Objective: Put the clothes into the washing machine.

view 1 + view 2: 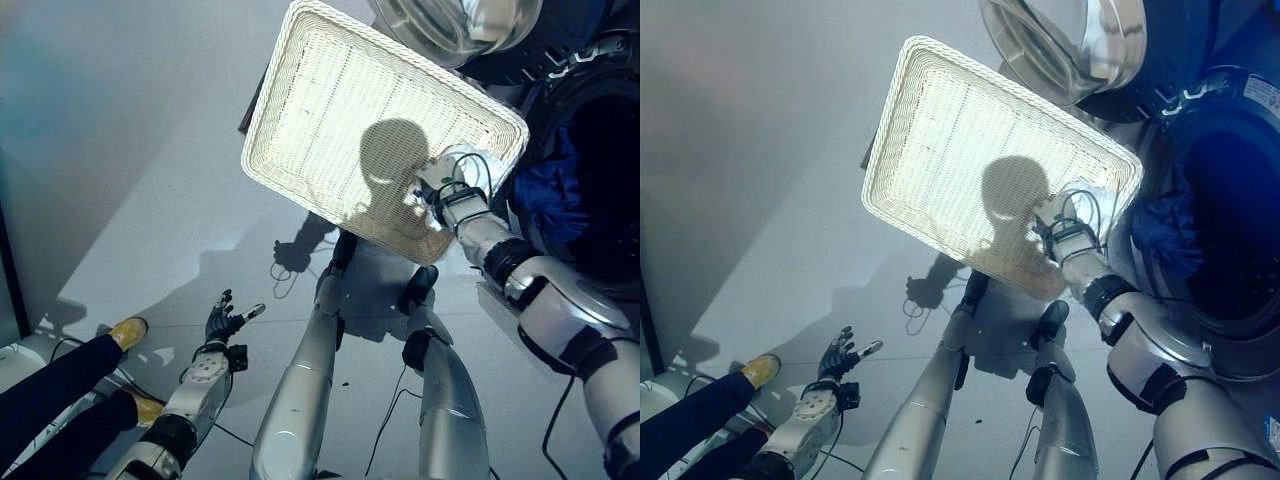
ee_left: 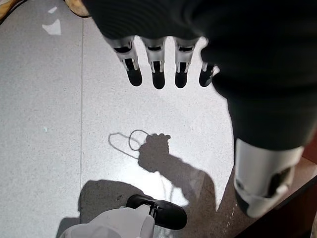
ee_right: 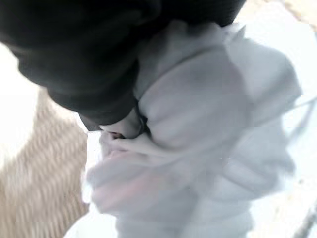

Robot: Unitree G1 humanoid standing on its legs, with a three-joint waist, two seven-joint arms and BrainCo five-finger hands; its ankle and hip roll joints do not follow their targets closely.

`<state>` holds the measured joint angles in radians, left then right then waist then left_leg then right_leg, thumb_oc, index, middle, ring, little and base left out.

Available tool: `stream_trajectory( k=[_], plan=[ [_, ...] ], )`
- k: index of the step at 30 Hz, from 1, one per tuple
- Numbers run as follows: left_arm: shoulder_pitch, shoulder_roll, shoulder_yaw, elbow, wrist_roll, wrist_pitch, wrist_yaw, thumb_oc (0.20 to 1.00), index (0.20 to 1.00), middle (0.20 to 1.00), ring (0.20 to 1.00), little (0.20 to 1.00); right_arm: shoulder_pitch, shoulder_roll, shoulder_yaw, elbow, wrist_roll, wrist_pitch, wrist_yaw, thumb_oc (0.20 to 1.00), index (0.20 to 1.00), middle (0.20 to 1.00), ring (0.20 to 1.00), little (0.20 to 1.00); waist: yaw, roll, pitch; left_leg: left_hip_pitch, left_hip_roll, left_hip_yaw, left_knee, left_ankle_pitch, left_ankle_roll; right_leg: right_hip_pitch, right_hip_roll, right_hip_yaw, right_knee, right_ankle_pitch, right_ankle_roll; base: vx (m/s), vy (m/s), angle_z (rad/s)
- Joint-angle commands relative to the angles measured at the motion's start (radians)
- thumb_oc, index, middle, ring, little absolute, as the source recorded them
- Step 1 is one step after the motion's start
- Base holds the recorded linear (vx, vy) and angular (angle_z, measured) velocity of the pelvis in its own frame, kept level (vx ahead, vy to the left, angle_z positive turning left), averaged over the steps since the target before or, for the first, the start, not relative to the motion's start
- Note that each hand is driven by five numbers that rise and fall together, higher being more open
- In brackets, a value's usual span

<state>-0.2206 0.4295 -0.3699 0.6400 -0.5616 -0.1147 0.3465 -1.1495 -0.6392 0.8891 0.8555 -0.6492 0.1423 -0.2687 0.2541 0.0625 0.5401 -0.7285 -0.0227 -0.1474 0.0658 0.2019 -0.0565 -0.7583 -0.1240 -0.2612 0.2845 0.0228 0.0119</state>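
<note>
Nearest to the camera, the left hand (image 1: 225, 322) hangs low over the floor (image 2: 44, 114), far from the basket (image 1: 330, 120). Its fingers (image 2: 157, 74) are straight and spread, and it holds nothing. A person's legs (image 1: 60, 385) with yellow shoes show beside that arm.

Higher up, the right hand (image 1: 445, 190) is at the corner of the basket that lies closest to the washer (image 1: 1230, 260). In the right wrist view a white cloth (image 3: 198, 148) is bunched directly under the dark cover, and the fingers seem curled into it, so I judge that this hand grips the cloth at the basket's rim. The rest of the basket looks empty.

Beyond the basket, the washer's door (image 1: 1080, 45) stands open. A blue garment (image 1: 1165, 235) already lies in the drum, partly hanging over the lower edge of the opening.

The risks, in my judgement: the cloth could slip from a loose pinch on the way from the basket to the drum and fall on the floor. The lifting hand may also catch the rim and tip the basket. The blue garment on the edge could be dragged out.
</note>
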Motion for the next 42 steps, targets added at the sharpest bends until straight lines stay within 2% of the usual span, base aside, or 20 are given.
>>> stream_trajectory(
  k=[1,3,5,8,9,11,14,16,19,24,26,28,32,33,34,35,38,39,41,42],
  plan=[
    [0.063,0.013,0.033,-0.017,0.012,0.006,0.033,1.000,1.000,1.000,1.000,1.000,-0.028,-0.090,-0.064,-0.166,0.220,-0.022,-0.162,0.200,0.200,0.200,0.200,0.200,-0.059,0.025,-0.020,0.037,-0.051,0.042,0.017,-0.069,0.025,0.030,0.063,0.040,-0.026,0.032,0.085,0.00,0.010,-0.09],
    [0.074,0.011,0.043,-0.016,0.015,0.005,0.032,1.000,1.000,1.000,1.000,1.000,-0.015,-0.089,-0.112,-0.229,0.392,-0.040,-0.171,0.200,0.200,0.200,0.200,0.200,-0.064,0.020,-0.020,0.045,-0.048,0.046,0.018,-0.073,0.025,0.037,0.065,0.044,-0.027,0.030,0.083,0.00,0.020,-0.07],
    [0.081,-0.004,0.056,0.006,0.019,-0.007,0.027,1.000,1.000,1.000,1.000,1.000,0.052,-0.028,-0.272,-0.322,0.660,-0.114,-0.160,0.200,0.200,0.200,0.200,0.200,-0.077,0.019,-0.020,0.058,-0.043,0.057,0.023,-0.080,0.023,0.044,0.068,0.052,-0.027,0.026,0.076,0.01,0.039,-0.09],
    [0.082,-0.014,0.065,0.021,0.025,-0.013,0.023,1.000,1.000,1.000,1.000,1.000,0.087,0.009,-0.340,-0.355,0.814,-0.168,-0.153,0.200,0.200,0.200,0.200,0.200,-0.084,0.018,-0.020,0.062,-0.041,0.063,0.027,-0.084,0.022,0.046,0.070,0.056,-0.026,0.023,0.073,-0.01,0.030,-0.20],
    [0.076,-0.038,0.079,0.055,0.040,-0.025,0.020,1.000,1.000,1.000,1.000,1.000,0.159,0.089,-0.451,-0.417,1.027,-0.226,-0.100,0.200,0.200,0.200,0.200,0.200,-0.097,0.017,-0.020,0.070,-0.037,0.077,0.037,-0.092,0.020,0.051,0.070,0.061,-0.024,0.018,0.067,-0.01,0.052,-0.15],
    [0.067,-0.065,0.080,0.087,0.051,-0.042,0.028,1.000,1.000,1.000,1.000,1.000,0.211,0.153,-0.519,-0.447,1.217,-0.257,-0.042,0.200,0.200,0.200,0.200,0.200,-0.111,0.019,-0.020,0.075,-0.036,0.091,0.043,-0.096,0.020,0.051,0.071,0.066,-0.022,0.018,0.062,0.00,0.047,-0.06],
    [0.065,-0.073,0.082,0.096,0.057,-0.046,0.032,1.000,1.000,1.000,1.000,1.000,0.231,0.171,-0.539,-0.458,1.289,-0.260,-0.022,0.200,0.200,0.200,0.200,0.200,-0.116,0.018,-0.020,0.078,-0.036,0.098,0.045,-0.098,0.020,0.052,0.072,0.069,-0.022,0.018,0.061,0.00,0.014,-0.18],
    [0.060,-0.094,0.079,0.119,0.067,-0.058,0.049,1.000,1.000,1.000,1.000,1.000,0.285,0.216,-0.603,-0.476,1.491,-0.269,0.009,0.200,0.200,0.200,0.200,0.200,-0.137,0.017,-0.020,0.090,-0.033,0.121,0.047,-0.102,0.019,0.056,0.075,0.080,-0.028,0.024,0.058,0.01,0.025,-0.24],
    [0.061,-0.104,0.080,0.124,0.065,-0.059,0.059,1.000,1.000,1.000,1.000,1.000,0.303,0.221,-0.641,-0.479,1.549,-0.288,-0.007,0.200,0.200,0.200,0.200,0.200,-0.149,0.017,-0.020,0.095,-0.030,0.133,0.050,-0.105,0.018,0.057,0.078,0.089,-0.026,0.024,0.056,0.02,0.036,-0.15],
    [0.054,-0.116,0.081,0.128,0.064,-0.057,0.075,1.000,1.000,1.000,1.000,1.000,0.312,0.204,-0.727,-0.449,1.650,-0.345,-0.077,0.200,0.200,0.200,0.200,0.200,-0.165,0.019,-0.020,0.094,-0.024,0.152,0.051,-0.102,0.017,0.052,0.083,0.100,-0.027,0.031,0.053,0.02,0.014,-0.18],
    [0.047,-0.124,0.070,0.146,0.058,-0.050,0.085,1.000,1.000,1.000,1.000,1.000,0.302,0.168,-0.850,-0.329,1.865,-0.416,-0.150,0.200,0.200,0.200,0.200,0.200,-0.178,0.028,-0.020,0.113,-0.023,0.167,0.054,-0.118,0.016,0.064,0.086,0.111,-0.014,0.015,0.052,0.07,0.001,-0.14],
    [0.036,-0.127,0.062,0.155,0.050,-0.048,0.092,1.000,1.000,1.000,1.000,1.000,0.287,0.147,-0.901,-0.273,1.954,-0.445,-0.179,0.200,0.200,0.200,0.200,0.200,-0.184,0.033,-0.020,0.103,-0.024,0.170,0.058,-0.112,0.017,0.057,0.088,0.112,-0.016,0.023,0.049,0.04,-0.014,-0.15],
    [0.024,-0.125,0.030,0.172,0.033,-0.041,0.100,1.000,1.000,1.000,1.000,1.000,0.254,0.071,-0.982,-0.137,2.207,-0.591,-0.208,0.200,0.200,0.200,0.200,0.200,-0.188,0.046,-0.020,0.103,-0.029,0.176,0.084,-0.135,0.016,0.056,0.083,0.116,0.002,0.007,0.047,0.05,-0.036,-0.11],
    [0.017,-0.116,0.016,0.170,0.026,-0.033,0.105,1.000,1.000,1.000,1.000,1.000,0.239,0.035,-1.008,-0.099,2.314,-0.669,-0.239,0.200,0.200,0.200,0.200,0.200,-0.192,0.049,-0.020,0.096,-0.032,0.176,0.096,-0.139,0.015,0.052,0.080,0.114,0.006,0.007,0.044,0.05,-0.055,0.03],
    [0.013,-0.116,0.016,0.169,0.025,-0.033,0.105,1.000,1.000,1.000,1.000,1.000,0.235,0.031,-1.007,-0.094,2.322,-0.671,-0.233,0.200,0.200,0.200,0.200,0.200,-0.191,0.050,-0.020,0.087,-0.032,0.176,0.096,-0.131,0.016,0.045,0.080,0.113,0.003,0.016,0.042,0.08,-0.089,0.02],
    [0.015,-0.110,0.001,0.160,0.018,-0.026,0.111,1.000,1.000,1.000,1.000,1.000,0.221,-0.004,-1.028,-0.067,2.381,-0.745,-0.256,0.200,0.200,0.200,0.200,0.200,-0.193,0.056,-0.020,0.090,-0.033,0.176,0.106,-0.143,0.015,0.047,0.079,0.115,0.016,0.002,0.042,0.03,-0.054,0.00],
    [0.019,-0.096,-0.014,0.136,0.011,-0.012,0.116,1.000,1.000,1.000,1.000,1.000,0.207,-0.053,-1.043,-0.047,2.428,-0.851,-0.285,0.200,0.200,0.200,0.200,0.200,-0.193,0.064,-0.020,0.083,-0.034,0.176,0.120,-0.148,0.014,0.041,0.079,0.115,0.032,-0.009,0.037,0.08,-0.065,0.04],
    [0.031,-0.079,-0.021,0.118,0.010,-0.008,0.108,1.000,1.000,1.000,1.000,1.000,0.184,-0.109,-1.063,-0.025,2.456,-0.983,-0.346,0.200,0.200,0.200,0.200,0.200,-0.192,0.072,-0.020,0.080,-0.034,0.175,0.130,-0.150,0.012,0.037,0.081,0.114,0.052,-0.022,0.033,0.10,-0.058,0.04],
    [0.041,-0.050,-0.029,0.091,0.001,0.001,0.099,1.000,1.000,1.000,1.000,1.000,0.171,-0.161,-1.090,0.005,2.478,-1.138,-0.392,0.200,0.200,0.200,0.200,0.200,-0.192,0.077,-0.020,0.065,-0.034,0.170,0.143,-0.143,0.012,0.029,0.084,0.112,0.067,-0.024,0.027,0.06,-0.078,0.07],
    [0.041,-0.045,-0.031,0.085,-0.001,0.002,0.099,1.000,1.000,1.000,1.000,1.000,0.167,-0.166,-1.093,0.006,2.481,-1.150,-0.394,0.200,0.200,0.200,0.200,0.200,-0.191,0.078,-0.020,0.060,-0.034,0.169,0.145,-0.140,0.012,0.025,0.085,0.112,0.068,-0.021,0.026,0.07,-0.085,0.09]
  ],
)
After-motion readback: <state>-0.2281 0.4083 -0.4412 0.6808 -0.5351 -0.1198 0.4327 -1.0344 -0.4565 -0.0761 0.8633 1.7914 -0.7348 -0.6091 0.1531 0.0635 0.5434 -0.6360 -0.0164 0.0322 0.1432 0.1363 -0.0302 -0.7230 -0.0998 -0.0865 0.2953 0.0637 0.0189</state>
